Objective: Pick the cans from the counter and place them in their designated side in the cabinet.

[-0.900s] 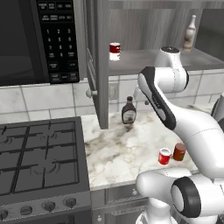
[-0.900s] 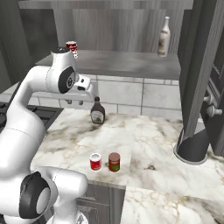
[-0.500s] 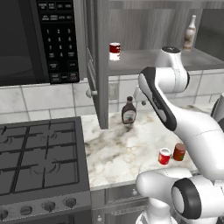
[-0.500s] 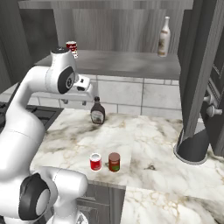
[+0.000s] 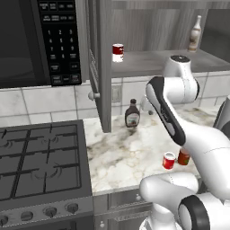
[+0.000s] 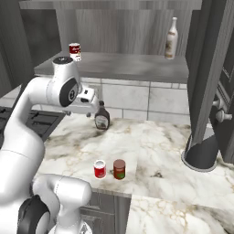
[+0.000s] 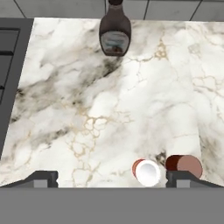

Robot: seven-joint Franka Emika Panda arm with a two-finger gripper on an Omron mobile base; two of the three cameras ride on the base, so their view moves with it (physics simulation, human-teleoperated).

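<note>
Tool: my tool (image 7: 111, 178) hangs over the worktop (image 7: 131, 109), jaws spread wide, empty.
Cans: bright red can (image 7: 146, 171) and darker can (image 7: 184, 164) side by side at 5 o'clock in hand view, near the front edge.
Handling: I judge them light, rigid, slick; grip mid-wall.
Room: sauce bottle (image 7: 115, 33) well apart at 12; cabinet (image 6: 123, 66) shelf mostly bare.

two cans (image 6: 109, 169) side by side on the counter (image 6: 155, 151) (sauce bottle (image 6: 101, 117) behind).

Brown sauce bottle (image 5: 132, 113) upright at centre frame; black microwave (image 5: 40, 40) upper left, black gas stovetop (image 5: 42, 159) lower left. Pale bottle (image 5: 195, 34) upper right; half-white can (image 5: 117, 52) top centre.
</note>
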